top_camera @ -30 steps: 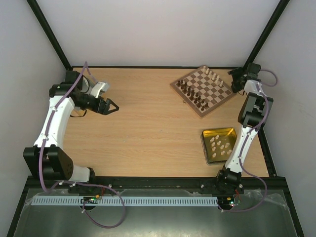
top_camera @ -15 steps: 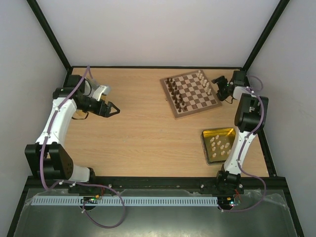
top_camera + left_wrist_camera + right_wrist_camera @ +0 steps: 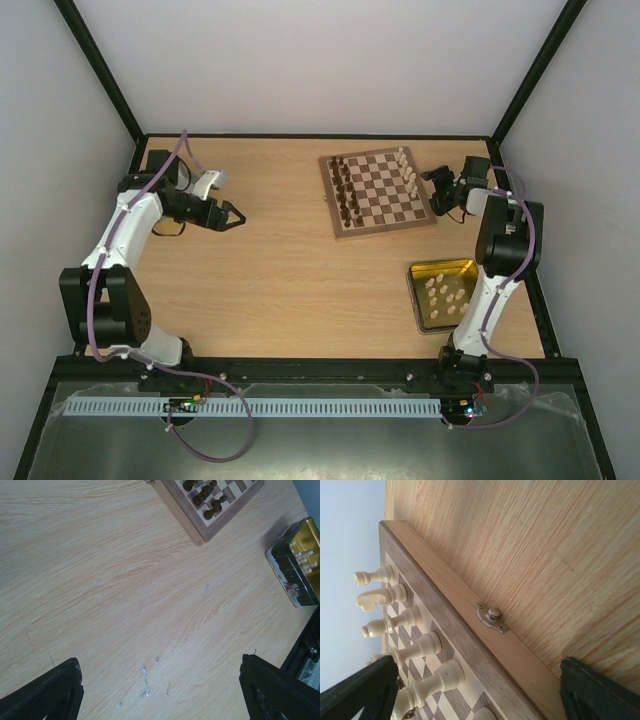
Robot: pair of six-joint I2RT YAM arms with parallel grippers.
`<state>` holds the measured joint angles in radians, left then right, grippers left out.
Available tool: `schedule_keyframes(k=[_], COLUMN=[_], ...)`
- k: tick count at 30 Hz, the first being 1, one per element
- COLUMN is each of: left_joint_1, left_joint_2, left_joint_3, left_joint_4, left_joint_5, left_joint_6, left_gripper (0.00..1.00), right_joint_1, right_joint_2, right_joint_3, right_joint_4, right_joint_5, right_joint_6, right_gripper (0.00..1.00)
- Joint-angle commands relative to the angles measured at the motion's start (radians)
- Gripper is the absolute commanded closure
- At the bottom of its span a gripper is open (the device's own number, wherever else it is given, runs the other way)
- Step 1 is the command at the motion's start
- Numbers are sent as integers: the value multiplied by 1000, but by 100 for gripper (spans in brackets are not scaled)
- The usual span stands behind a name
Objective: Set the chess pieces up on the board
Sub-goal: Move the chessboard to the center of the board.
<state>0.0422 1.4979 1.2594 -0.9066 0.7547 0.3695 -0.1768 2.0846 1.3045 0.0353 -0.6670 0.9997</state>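
In the last second the board point(image 3: 377, 194) has swung round and slid leftward on the table point(image 3: 290, 280). A second ago it sat cornerwise, like a diamond. Now its edges run nearly square with the table's edges.

The right claw point(image 3: 437, 185) has travelled with it and now sits just beside the board's right edge, fingers spread wide and gripping nothing. Its wrist camera looks straight at the border and the small brass latch point(image 3: 491, 616) there. Whether a finger actually touches the wood I cannot tell.

The pieces seem to have ridden the turn upright. The dark chessmen point(image 3: 346, 192) stand in ranks along the board's left side, and a short row of cream chessmen point(image 3: 408, 170) stands along its right side.

The left claw point(image 3: 232, 215) hangs well off to the board's left, released and empty, over bare wood.

More cream pieces point(image 3: 447, 292) lie in the yellow tray point(image 3: 440, 264), on the near side of the board by its right corner.

My reading is that the board was being straightened so its files face the arms. The cream side looks far from complete, so fetching from the tray is probably next.
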Motion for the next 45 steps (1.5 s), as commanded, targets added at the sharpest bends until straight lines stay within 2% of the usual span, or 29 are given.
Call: schedule_keyframes(k=[1,5,7,11,16,21,22,27,33,45], left_joint_1=[-9,-28,-40,-61,-93,-130,-135,-143,-151,-153], left_joint_2=[67,137,166,198,209,255,266,305,330,371], left_joint_3=[31,80,105,133,131,159,171,204,202,178], left_joint_4=[61,75,74,80,84,54,45,41,53,116], left_joint_5=[-2,-21,-22,-23,-60,-140,-149,-160,-166,-181], left_joint_6=[-45,-61,-65,-84,-90,-50,-47,-58,-66,-84], left_gripper=[16,29,33,34,33,34,34,34,34,36], right_joint_1=[-2,-6,-11,-26,-46,-51,-50,-46,-27,43], right_joint_2=[-12,7,28,80,187,366,396,489,509,553], right_joint_3=[-19,33,70,159,341,586,625,713,731,792], right_joint_4=[-73,-106,-124,-151,-202,-272,-278,-259,-252,-392], right_joint_5=[36,43,46,54,55,-3,-12,-46,-69,-135], right_joint_6=[27,23,21,30,34,43,48,82,71,-12], right_gripper=[16,34,43,55,65,94,96,98,98,98])
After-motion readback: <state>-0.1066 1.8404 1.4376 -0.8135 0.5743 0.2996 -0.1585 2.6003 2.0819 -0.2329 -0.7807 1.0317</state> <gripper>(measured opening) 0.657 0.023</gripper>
